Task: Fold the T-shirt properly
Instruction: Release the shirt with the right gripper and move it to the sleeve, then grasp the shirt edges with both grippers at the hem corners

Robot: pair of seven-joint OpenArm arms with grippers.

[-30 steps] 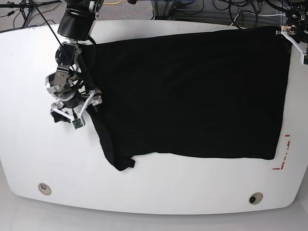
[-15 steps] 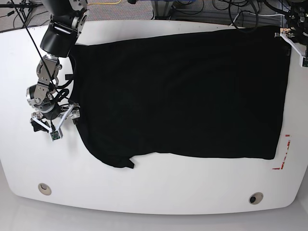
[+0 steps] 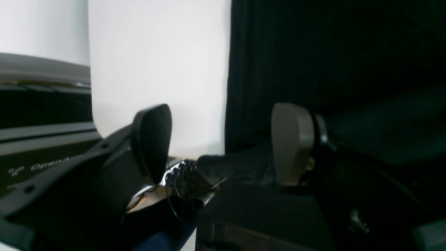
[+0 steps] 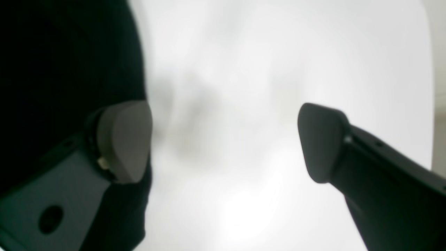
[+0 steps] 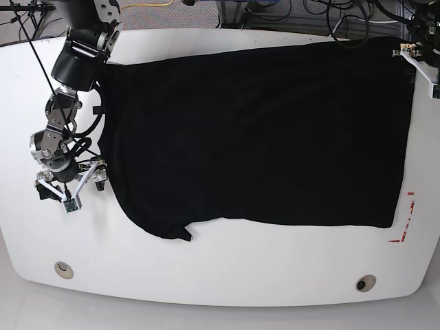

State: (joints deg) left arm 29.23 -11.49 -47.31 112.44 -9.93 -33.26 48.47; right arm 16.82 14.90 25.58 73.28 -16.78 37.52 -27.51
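The black T-shirt lies spread flat over the white table, plain side up, with a sleeve tip at the front left. My right gripper hovers just left of the shirt's left edge. It is open in the right wrist view, with bare table between the fingers and the T-shirt under the left finger. My left gripper is open at the shirt's back right corner. The T-shirt edge runs between its fingers, and nothing is gripped.
Red tape marks sit near the table's right front. Two round holes lie along the front edge. Cables run behind the table. The left arm's white bracket overhangs the back right corner.
My right arm has swung left and slightly forward, off the cloth onto bare table. The shirt's left edge now lies farther left. The left arm has not moved.
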